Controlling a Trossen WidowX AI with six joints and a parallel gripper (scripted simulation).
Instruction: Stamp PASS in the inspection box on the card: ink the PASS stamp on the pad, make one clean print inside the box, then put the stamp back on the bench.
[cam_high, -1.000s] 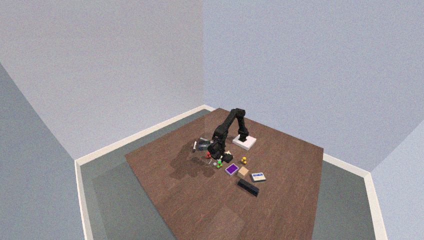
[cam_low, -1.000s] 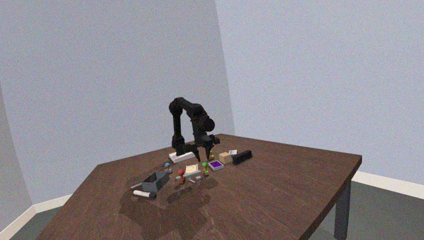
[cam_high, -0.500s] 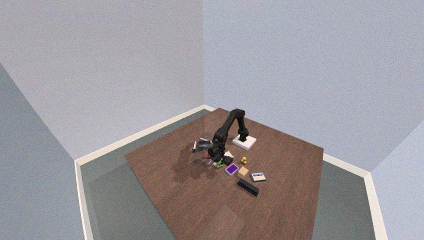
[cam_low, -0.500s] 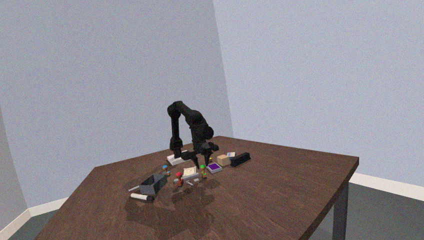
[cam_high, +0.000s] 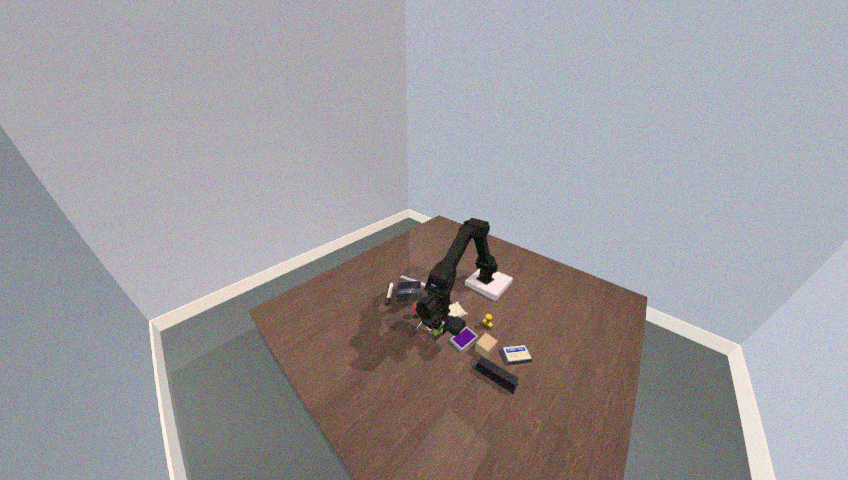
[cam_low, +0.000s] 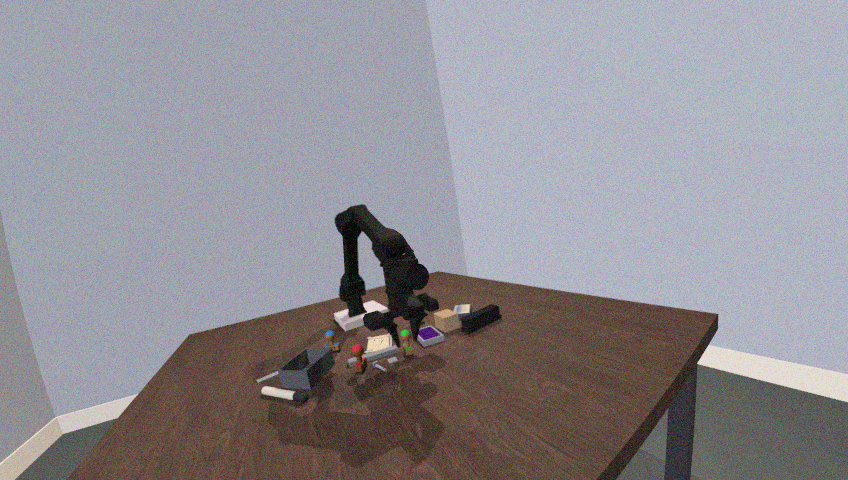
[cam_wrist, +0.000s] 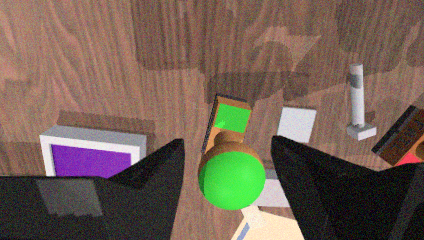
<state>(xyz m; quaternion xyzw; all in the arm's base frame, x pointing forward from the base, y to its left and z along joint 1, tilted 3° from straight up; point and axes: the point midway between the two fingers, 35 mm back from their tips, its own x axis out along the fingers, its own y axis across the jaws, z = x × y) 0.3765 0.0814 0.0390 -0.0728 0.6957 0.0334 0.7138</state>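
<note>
A stamp with a round green knob (cam_wrist: 232, 180) (cam_low: 405, 334) and a green patch on its base stands upright on the bench. My gripper (cam_wrist: 228, 145) (cam_low: 407, 341) is part-way open, pointing down, one finger on each side of the green stamp, with gaps at both sides of the knob. The ink pad (cam_high: 464, 339) (cam_low: 429, 334) (cam_wrist: 92, 160) is purple in a pale frame, beside the left finger in the wrist view. The cream card (cam_high: 457, 309) (cam_low: 379, 343) (cam_wrist: 275, 227) is partly out of the wrist view; its box is not clear. No PASS lettering is readable.
A red-knobbed stamp (cam_low: 357, 352), a blue one (cam_low: 329, 336) and a yellow one (cam_high: 488, 320) stand around. A grey strip (cam_wrist: 275, 194) and white tile (cam_wrist: 296, 124) lie near the green stamp. A wooden block (cam_high: 486, 343), black bar (cam_high: 496, 375) and grey bin (cam_low: 305, 369) also stand there.
</note>
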